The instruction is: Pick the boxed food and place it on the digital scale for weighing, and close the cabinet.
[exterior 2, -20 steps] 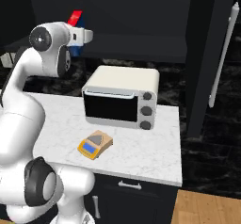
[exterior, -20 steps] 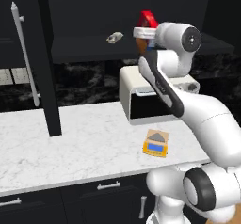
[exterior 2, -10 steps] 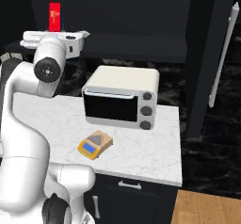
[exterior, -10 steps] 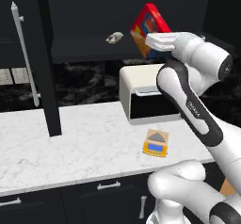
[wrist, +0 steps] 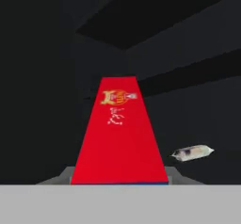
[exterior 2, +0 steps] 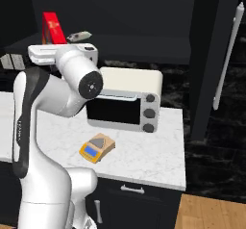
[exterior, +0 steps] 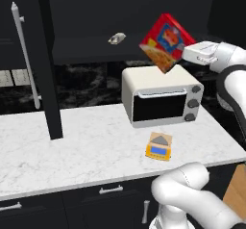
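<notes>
Since half a second back your arm has swung the boxed food [exterior: 164,42] further out of the cabinet [exterior: 29,59]; a second ago it was still tucked at the shelf beside the wrist. The gripper [exterior: 186,55] is clamped tight on the box's end. The box hangs tilted in the air above the white toaster oven [exterior: 161,95], apart from its top.

Room to move: open air below the shelf front; the digital scale [exterior: 159,146] sits on the marble counter [exterior: 72,146] just in front of the oven, near the counter's front edge. The cabinet door [exterior: 41,55] stands open on the left, its edge reaching down to the counter; the other door [exterior 2: 216,55] is open on the right.

The hand view gives you the box's plain red face [wrist: 120,133] with a small logo, and the small packet [wrist: 192,152] on the shelf beyond. The right base view shows the box [exterior 2: 53,28] edge-on above the wrist.
</notes>
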